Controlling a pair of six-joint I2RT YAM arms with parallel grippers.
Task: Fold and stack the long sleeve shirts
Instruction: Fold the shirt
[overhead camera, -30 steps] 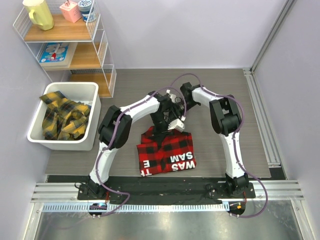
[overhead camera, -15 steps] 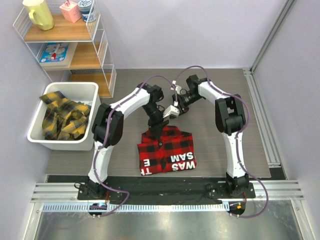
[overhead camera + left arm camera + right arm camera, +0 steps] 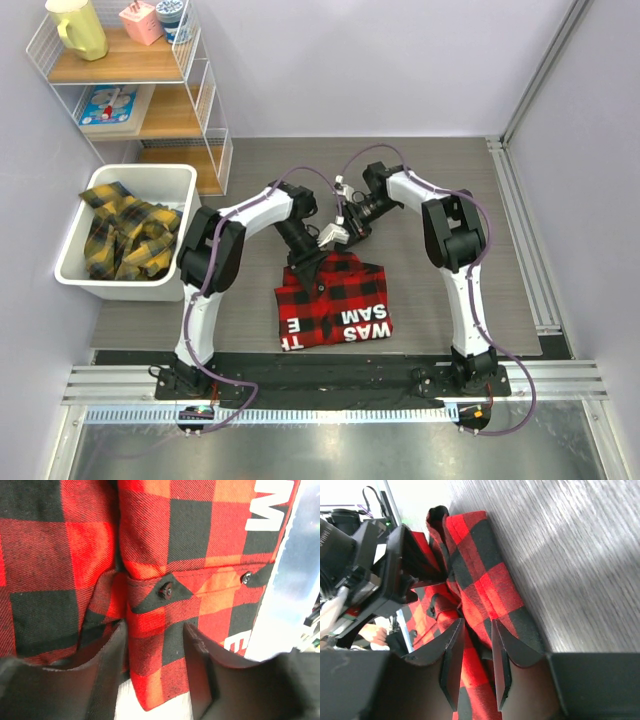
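Soft, light, limp red checked shirt [image 3: 340,300]; best pinched at far edge corners. Left tool [image 3: 155,630] parted over cloth; right tool [image 3: 477,625] narrow, hold unclear.

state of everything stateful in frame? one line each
red-and-black shirt: folded, flat on the table, lettering up.
yellow-and-black shirts: unfolded, heaped in the white bin.
left gripper: open, over the red-and-black shirt's far edge, holding nothing.
right gripper: open narrowly, at the same edge; no cloth visibly pinched.
yellow jug: upright on the top shelf.
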